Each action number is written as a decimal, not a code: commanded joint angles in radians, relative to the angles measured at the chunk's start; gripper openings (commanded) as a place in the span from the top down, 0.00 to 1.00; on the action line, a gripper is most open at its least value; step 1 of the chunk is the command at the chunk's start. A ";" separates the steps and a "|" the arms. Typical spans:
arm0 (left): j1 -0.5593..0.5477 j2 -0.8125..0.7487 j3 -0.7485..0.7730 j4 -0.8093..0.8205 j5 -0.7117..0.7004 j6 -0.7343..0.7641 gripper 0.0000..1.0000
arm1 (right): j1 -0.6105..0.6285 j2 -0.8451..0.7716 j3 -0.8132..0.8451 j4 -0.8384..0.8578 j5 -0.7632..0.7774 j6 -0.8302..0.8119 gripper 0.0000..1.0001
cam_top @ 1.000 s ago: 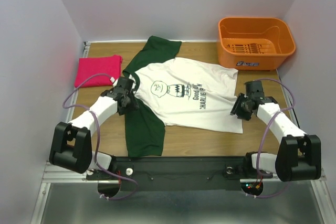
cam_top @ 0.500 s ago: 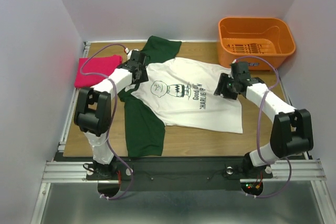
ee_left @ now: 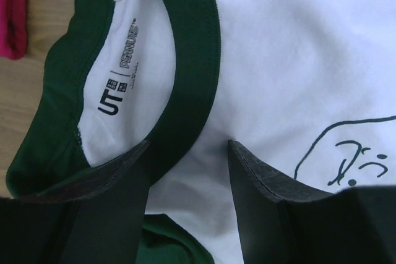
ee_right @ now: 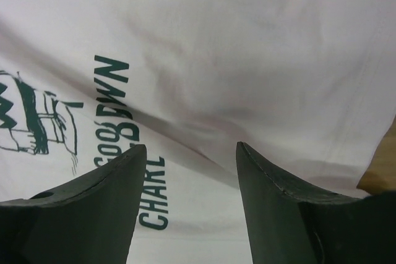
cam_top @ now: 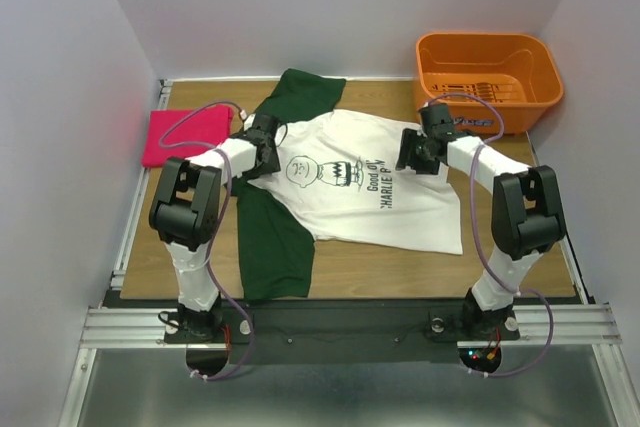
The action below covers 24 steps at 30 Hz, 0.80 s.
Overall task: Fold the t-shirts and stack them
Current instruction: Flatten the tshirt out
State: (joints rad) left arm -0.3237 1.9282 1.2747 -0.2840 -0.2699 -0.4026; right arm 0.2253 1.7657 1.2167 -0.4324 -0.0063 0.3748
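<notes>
The white t-shirt (cam_top: 350, 182) with dark green sleeves and a cartoon face lies spread flat on the table. The folded pink-red t-shirt (cam_top: 185, 134) lies at the far left. My left gripper (cam_top: 265, 152) is open over the shirt's green collar (ee_left: 185, 60); its fingers (ee_left: 260, 196) straddle white cloth beside the neck label. My right gripper (cam_top: 408, 155) is open over the shirt's white body (ee_right: 247, 47) near its hem, close to the "Charlie Brown" print (ee_right: 151, 208). Neither holds cloth.
An orange plastic basket (cam_top: 487, 80) stands at the back right corner. The wooden table (cam_top: 400, 272) shows bare wood in front of the shirt. White walls close in the back and both sides.
Both arms have swung from the near sides of the shirt up and inward: the left gripper to the collar, the right gripper to the far part of the hem side.
</notes>
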 commanded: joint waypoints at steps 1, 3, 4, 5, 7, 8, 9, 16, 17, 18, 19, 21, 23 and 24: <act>0.023 -0.089 -0.154 -0.072 0.012 -0.071 0.39 | 0.017 0.041 0.055 0.046 0.032 -0.033 0.34; 0.035 -0.144 -0.245 -0.063 0.034 -0.097 0.39 | 0.022 0.078 0.076 0.047 0.037 -0.040 0.34; 0.038 -0.164 -0.274 -0.060 0.041 -0.105 0.39 | 0.025 0.090 0.086 0.047 0.042 -0.042 0.34; 0.044 -0.184 -0.303 -0.050 0.047 -0.113 0.39 | 0.032 0.113 0.093 0.047 0.046 -0.048 0.34; 0.057 -0.240 -0.381 -0.038 0.052 -0.130 0.39 | 0.040 0.136 0.118 0.049 0.045 -0.056 0.34; 0.063 -0.257 -0.402 -0.035 0.052 -0.133 0.39 | 0.042 0.161 0.125 0.050 0.045 -0.057 0.34; 0.078 -0.282 -0.434 -0.035 0.046 -0.134 0.39 | 0.045 0.172 0.133 0.049 0.045 -0.059 0.33; 0.120 -0.354 -0.489 -0.038 0.040 -0.133 0.40 | 0.054 0.257 0.214 0.052 0.052 -0.088 0.33; 0.123 -0.357 -0.492 -0.035 0.038 -0.134 0.40 | 0.052 0.265 0.225 0.053 0.063 -0.100 0.33; 0.123 -0.360 -0.492 -0.037 0.041 -0.134 0.40 | 0.052 0.273 0.248 0.054 0.071 -0.108 0.33; 0.123 -0.367 -0.492 -0.035 0.049 -0.133 0.40 | 0.054 0.281 0.259 0.054 0.075 -0.114 0.33; 0.123 -0.373 -0.488 -0.035 0.060 -0.131 0.40 | 0.052 0.287 0.289 0.057 0.092 -0.134 0.33; 0.123 -0.388 -0.489 -0.032 0.060 -0.134 0.40 | 0.054 0.279 0.308 0.060 0.097 -0.146 0.33; 0.123 -0.393 -0.488 -0.032 0.058 -0.134 0.40 | 0.054 0.275 0.317 0.064 0.103 -0.151 0.33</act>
State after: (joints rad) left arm -0.2073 1.5555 0.8253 -0.2100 -0.2264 -0.5259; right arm 0.2707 2.0472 1.4761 -0.4080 0.0570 0.2684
